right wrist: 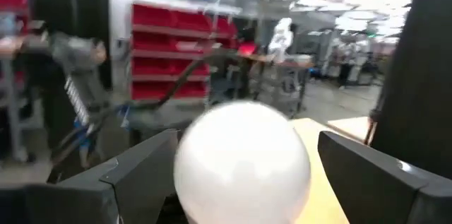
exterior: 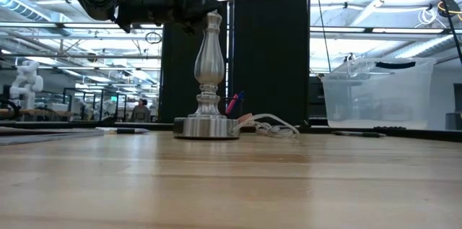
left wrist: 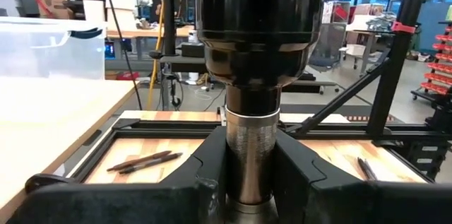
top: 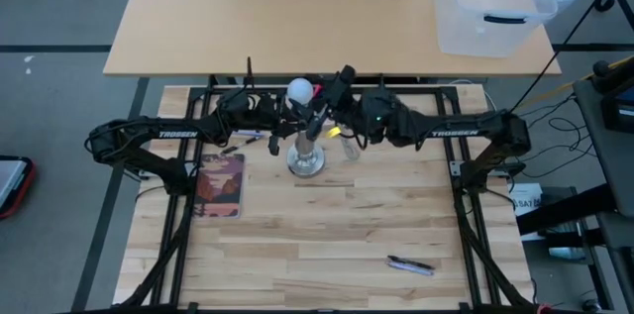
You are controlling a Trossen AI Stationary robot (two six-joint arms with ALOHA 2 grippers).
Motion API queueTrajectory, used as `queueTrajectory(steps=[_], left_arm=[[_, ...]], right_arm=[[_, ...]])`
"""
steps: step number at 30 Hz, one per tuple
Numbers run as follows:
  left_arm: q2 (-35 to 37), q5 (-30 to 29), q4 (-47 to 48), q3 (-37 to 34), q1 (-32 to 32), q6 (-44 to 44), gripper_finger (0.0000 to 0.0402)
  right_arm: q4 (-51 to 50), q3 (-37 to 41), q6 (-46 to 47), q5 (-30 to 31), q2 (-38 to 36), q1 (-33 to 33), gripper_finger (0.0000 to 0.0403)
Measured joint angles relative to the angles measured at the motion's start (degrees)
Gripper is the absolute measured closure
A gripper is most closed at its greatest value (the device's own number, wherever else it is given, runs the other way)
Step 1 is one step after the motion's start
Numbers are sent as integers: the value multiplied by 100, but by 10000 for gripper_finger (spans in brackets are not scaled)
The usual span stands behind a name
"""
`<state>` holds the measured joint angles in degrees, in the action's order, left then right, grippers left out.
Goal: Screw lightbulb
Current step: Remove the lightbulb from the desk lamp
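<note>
Wooden slat table [top: 327, 245] is spreading under both dark arms, which are reaching in from either side and meeting near its far edge. Beyond it a pale desk [top: 297, 17] is carrying a clear plastic bin [top: 490, 7].

Left arm is coming in from the left; the left gripper [top: 280, 116] is sitting at the upper post of the silvery socket stand [top: 306, 156]. In its wrist view the two dark fingers [left wrist: 212, 174] are pressing on either side of the silver neck just under the black socket, so it is clamping the stand.

Right arm is coming in from the right; the right gripper [top: 319, 96] is hanging above the stand's top. Its fingers [right wrist: 138, 174] are standing wide apart with the lightbulb [right wrist: 241, 162] between them; whether they are touching the globe I cannot tell.

Lightbulb is showing from above as a white globe at the stand's top, between the two grippers.

Smaller things: a reddish book [top: 220, 185] is lying left of the stand's disc foot, and a dark pen [top: 410, 265] is lying well apart toward the near right.
</note>
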<state>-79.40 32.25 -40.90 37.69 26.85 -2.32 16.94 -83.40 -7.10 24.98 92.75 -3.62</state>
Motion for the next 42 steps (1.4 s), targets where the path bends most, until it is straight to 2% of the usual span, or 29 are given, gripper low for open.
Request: queueTrajectory(steps=[5,10,14,19,24,27,35,42], left_arm=[[2,-383,15,2,-80,-11,328],[2,-456,32,2,-79,3,328],[2,-633,34,2,-81,0,328],[2,-660,34,2,-79,4,328],[2,-631,35,2,-81,21,328],[2,-601,64,2,-81,26,328],[2,25,116,-4,-70,118,328],[-2,504,117,2,-66,183,328]], right_arm=[[303,-11,22,680,220,52,67],[738,-12,49,790,348,63,67],[721,-13,46,966,381,70,68],[710,-13,10,946,372,68,91],[684,-13,-101,697,372,65,136],[656,-13,-158,598,371,66,137],[369,-15,-344,-43,293,47,137],[43,-22,-712,-1014,172,-109,137]])
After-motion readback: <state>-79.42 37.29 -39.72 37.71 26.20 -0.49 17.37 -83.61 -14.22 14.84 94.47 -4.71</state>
